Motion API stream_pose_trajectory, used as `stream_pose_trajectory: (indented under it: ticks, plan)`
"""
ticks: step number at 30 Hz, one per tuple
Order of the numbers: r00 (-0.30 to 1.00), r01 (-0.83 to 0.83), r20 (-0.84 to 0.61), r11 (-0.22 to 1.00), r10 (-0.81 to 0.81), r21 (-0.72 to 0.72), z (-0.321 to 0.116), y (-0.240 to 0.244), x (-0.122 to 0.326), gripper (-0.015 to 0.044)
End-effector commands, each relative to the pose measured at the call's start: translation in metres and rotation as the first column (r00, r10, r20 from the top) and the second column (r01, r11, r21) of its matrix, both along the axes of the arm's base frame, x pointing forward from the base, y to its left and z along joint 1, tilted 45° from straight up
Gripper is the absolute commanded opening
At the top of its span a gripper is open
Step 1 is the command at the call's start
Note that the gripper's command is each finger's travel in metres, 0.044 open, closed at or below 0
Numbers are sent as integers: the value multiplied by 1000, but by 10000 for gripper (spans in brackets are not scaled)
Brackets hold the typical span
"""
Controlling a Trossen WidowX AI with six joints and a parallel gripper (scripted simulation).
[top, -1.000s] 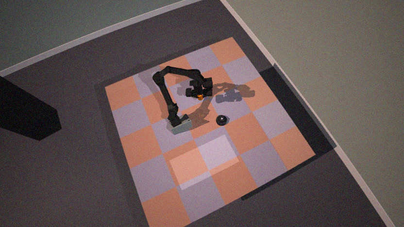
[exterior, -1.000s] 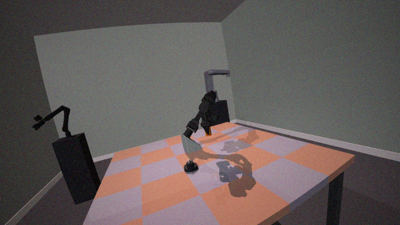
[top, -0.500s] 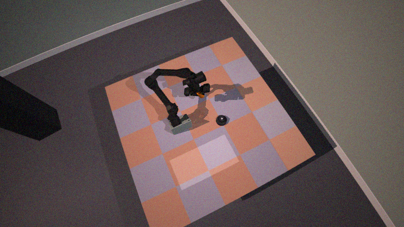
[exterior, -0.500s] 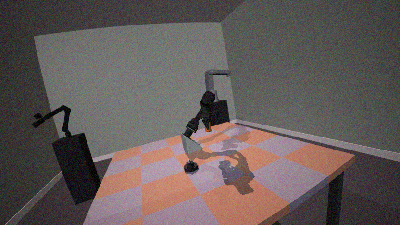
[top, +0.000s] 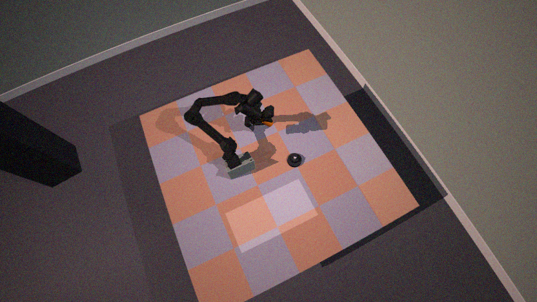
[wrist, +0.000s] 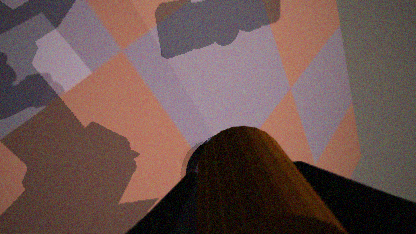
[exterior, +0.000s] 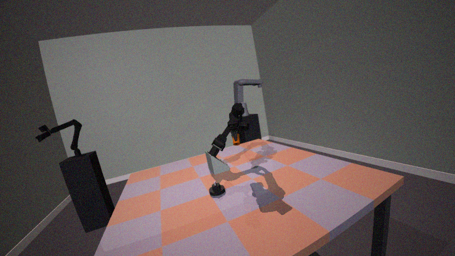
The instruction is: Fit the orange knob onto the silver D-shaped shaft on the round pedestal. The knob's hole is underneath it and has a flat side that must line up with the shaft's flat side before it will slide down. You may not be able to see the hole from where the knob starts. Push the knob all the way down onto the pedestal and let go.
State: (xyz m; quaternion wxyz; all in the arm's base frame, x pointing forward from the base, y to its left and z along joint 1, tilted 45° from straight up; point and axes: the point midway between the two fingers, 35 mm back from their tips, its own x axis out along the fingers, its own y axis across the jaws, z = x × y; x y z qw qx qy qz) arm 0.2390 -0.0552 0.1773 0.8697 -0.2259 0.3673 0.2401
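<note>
The black two-fingered pincer (top: 263, 119) (exterior: 235, 133) is clenched on the orange rounded knob (top: 267, 123) (exterior: 238, 139) (wrist: 250, 175), so the picking-up is done. From where I stand, the knob hangs well above the chequered orange-and-lilac worktop (top: 328, 210) (exterior: 197, 216) (wrist: 230, 80), touching nothing but the fingers. I catch a dark spot on its lower end, likely the hole, but I can't make out which way any flat side faces.

Further out, the black jointed arm (top: 210, 129) (exterior: 225, 132) rises from its grey-green wedge-shaped base (top: 242, 171) (exterior: 216, 165) and bends across to hold the knob up. Well apart from the knob, the black round pedestal (top: 294, 164) (exterior: 217, 191) stands on the worktop with the small silver shaft (top: 294, 158) (exterior: 216, 184) bare on top.

So I'd call it under half done. What is left, as I judge it, is the fussy part: carry the knob over, set it upright, turn it till the flats agree, push it fully down, and let go.
</note>
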Motion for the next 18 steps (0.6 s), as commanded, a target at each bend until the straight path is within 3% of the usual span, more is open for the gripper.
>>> stream_pose_trajectory:
  ticks: [1,7,18]
  plan:
    - [995,71,69,996,-67,-59,11,-7,0,0]
    - [978,162,153,980,-143,-114,22,-14,-1,0]
    - [969,193,182,972,-167,-132,22,-13,-1,0]
